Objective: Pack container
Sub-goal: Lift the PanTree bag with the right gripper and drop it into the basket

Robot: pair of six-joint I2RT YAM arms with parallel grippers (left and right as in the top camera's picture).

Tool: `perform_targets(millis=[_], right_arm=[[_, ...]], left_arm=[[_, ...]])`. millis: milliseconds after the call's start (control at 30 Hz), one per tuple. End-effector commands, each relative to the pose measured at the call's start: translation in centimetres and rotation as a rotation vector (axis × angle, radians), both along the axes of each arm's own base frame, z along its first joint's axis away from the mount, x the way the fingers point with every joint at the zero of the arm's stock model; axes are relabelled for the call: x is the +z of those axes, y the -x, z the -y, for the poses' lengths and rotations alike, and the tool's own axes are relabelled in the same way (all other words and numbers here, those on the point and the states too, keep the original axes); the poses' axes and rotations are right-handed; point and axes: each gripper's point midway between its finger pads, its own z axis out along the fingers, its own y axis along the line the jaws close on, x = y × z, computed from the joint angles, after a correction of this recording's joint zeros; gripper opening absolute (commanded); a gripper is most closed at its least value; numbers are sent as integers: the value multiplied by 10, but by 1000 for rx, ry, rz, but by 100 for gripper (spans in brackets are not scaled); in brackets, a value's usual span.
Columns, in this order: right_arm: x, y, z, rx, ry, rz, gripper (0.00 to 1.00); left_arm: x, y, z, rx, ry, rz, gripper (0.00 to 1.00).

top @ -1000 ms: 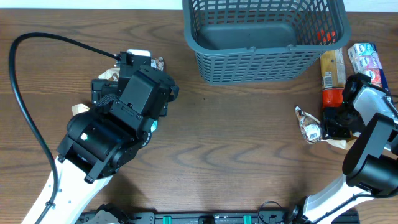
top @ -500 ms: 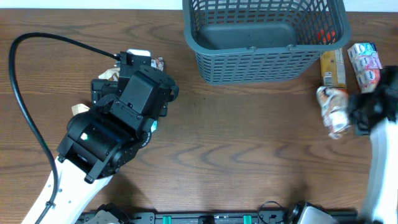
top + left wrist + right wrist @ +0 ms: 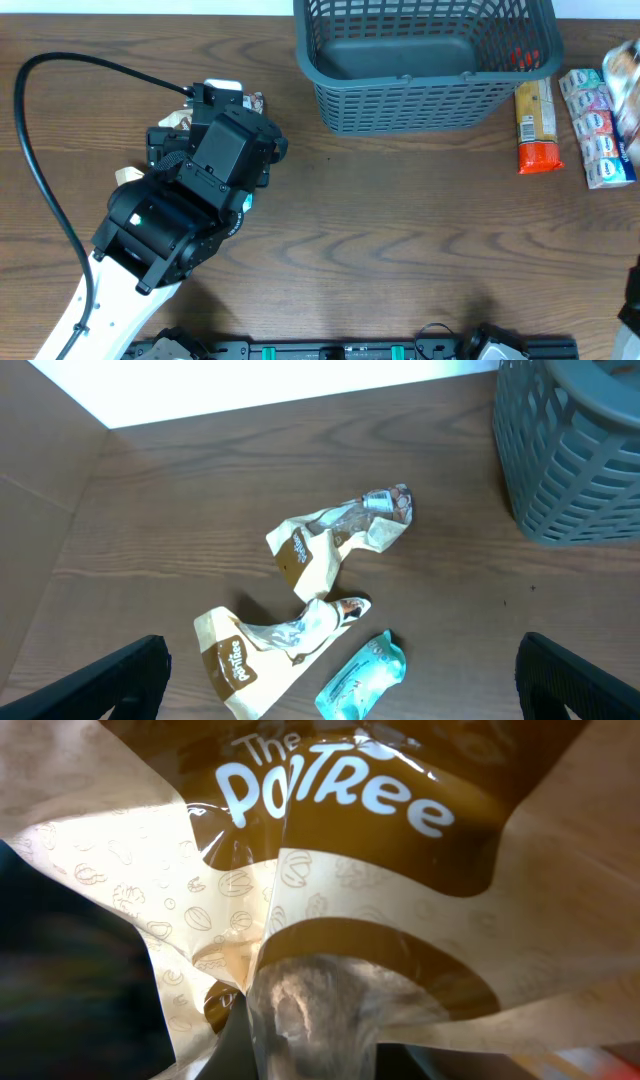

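Pinches a tan-and-brown snack packet in the right claw — clamped tight on its crumpled neck. Gapes wide at the left claw, fingers far apart and empty. Hangs over a tan packet at 12 o'clock, a second tan packet at 8 o'clock and a teal sachet at 6 o'clock, all lying on the wooden table. Puts the container at 12 to 1 o'clock overhead — upright, at 2 o'clock from the left claw. Shows an orange-ended yellow pack just right of it, a strip of pink-and-blue sachets beside that.
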Motion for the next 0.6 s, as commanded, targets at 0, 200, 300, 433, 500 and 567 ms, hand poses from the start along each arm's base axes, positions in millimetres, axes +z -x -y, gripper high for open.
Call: perform_targets(millis=[0, 200, 300, 433, 500, 567], right_arm=[[10, -48, -30, 229, 45, 5, 2], [12, -133, -76, 470, 93, -41, 2], [-2, -173, -97, 531, 133, -124, 2], [-37, -217, -113, 563, 234, -276, 1], [-57, -234, -124, 605, 311, -335, 2], [-80, -249, -133, 640, 373, -392, 2]], left_arm=[[-1, 0, -4, 15, -8, 0, 99], [-1, 0, -4, 15, -8, 0, 99], [-1, 0, -4, 15, -9, 0, 99], [-4, 2, -5, 15, -19, -15, 99], [-5, 4, -7, 15, -26, -24, 99], [-6, 5, -7, 15, -30, -30, 99]])
